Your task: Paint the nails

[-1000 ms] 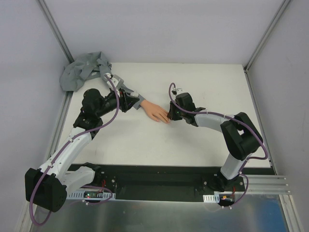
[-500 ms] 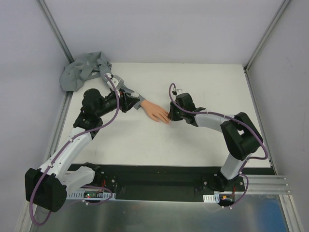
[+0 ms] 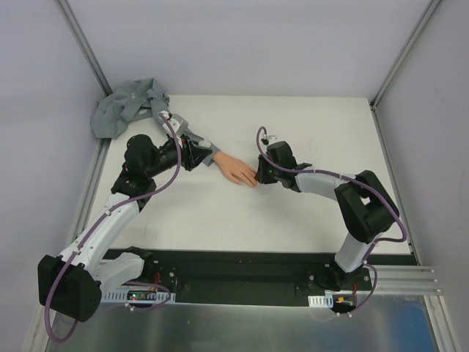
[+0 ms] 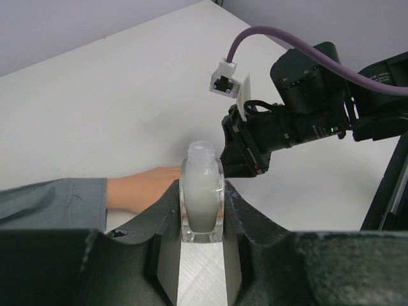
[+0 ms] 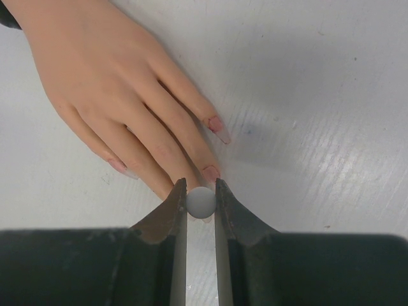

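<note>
- Peach-coloured mannequin hand is lying flat, palm down, on the white table. Its wrist is running into a grey sleeve, and the nails are pointing toward the right arm.
- Right gripper is clamping a small pale round cap, seen end-on. This is most likely the top of the brush, whose bristles are hiding beneath it.
- That cap is hovering right over a fingertip, just beside a nail showing pinkish-red. The neighbouring finger's nail is showing the same tint, and one on a farther finger is looking faintly coloured too.
- Left gripper is pinching a small whitish bottle upright, its neck open, just beside the sleeved wrist.
- Judging from this, the painting step is under way, with the brush working on one nail.
- Next move is calling for a short, light stroke along the nail, staying off the skin. After that, it is calling for shifting across to an unpainted finger, perhaps re-dipping in the bottle first.
</note>
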Motion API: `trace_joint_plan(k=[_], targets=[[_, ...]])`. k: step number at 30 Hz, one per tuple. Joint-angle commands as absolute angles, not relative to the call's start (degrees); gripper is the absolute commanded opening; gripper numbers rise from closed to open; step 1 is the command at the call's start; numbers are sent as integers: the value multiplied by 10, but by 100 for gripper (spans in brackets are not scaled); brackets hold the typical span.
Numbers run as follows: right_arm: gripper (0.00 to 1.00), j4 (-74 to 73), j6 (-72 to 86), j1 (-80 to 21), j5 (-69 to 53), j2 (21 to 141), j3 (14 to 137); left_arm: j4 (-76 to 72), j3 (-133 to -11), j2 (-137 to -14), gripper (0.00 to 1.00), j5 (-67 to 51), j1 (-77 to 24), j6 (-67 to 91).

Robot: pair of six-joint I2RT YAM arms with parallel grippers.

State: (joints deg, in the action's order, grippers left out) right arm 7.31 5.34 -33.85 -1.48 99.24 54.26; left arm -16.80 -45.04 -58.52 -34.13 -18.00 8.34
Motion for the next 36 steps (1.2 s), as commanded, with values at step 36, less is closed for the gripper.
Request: trace_joint_plan(k=[36], targets=[[0,93,51,-340,-35,1005,567,-192,-453,-577,0,-359,-180,84]])
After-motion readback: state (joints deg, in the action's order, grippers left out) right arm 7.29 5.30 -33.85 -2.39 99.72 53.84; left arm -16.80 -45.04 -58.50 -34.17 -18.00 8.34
